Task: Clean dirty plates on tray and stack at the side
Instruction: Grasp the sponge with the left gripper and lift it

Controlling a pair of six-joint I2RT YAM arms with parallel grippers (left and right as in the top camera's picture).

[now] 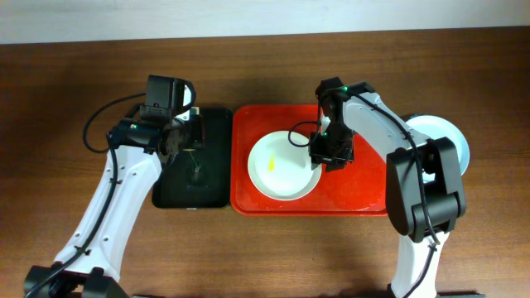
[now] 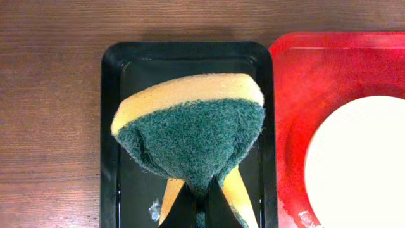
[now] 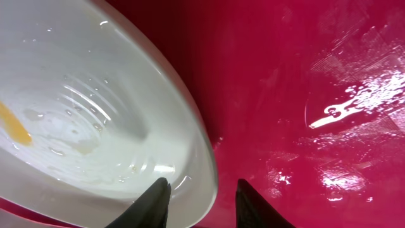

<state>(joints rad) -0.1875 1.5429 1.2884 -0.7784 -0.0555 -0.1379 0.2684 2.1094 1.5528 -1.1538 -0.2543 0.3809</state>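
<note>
- Left arm reaches up from the near-left corner and bends in at the wrist, so the left gripper hangs over the black tray.
- That gripper is clamped tight on a sponge, yellow foam with a green scrubby face. The pinch squashes it into a fan shape, and it looks held well above the black tray rather than resting on it.
- Right arm goes up from the near-right side, folds over at the elbow and comes back down, pointing the right gripper at the right edge of the white plate.
- In the wrist cam the right gripper's jaws are only partway apart and straddle the plate rim, one finger over the inside of the plate and the other on the tray side. I can see a bit of gap on both sides, so it's not pinching the rim.
- The white plate sits in the red tray, left of centre, with a yellow smear in the middle and some wet streaks.
- A second pale plate sits on the wooden table off the tray's right end, half hidden behind the right arm.
</note>
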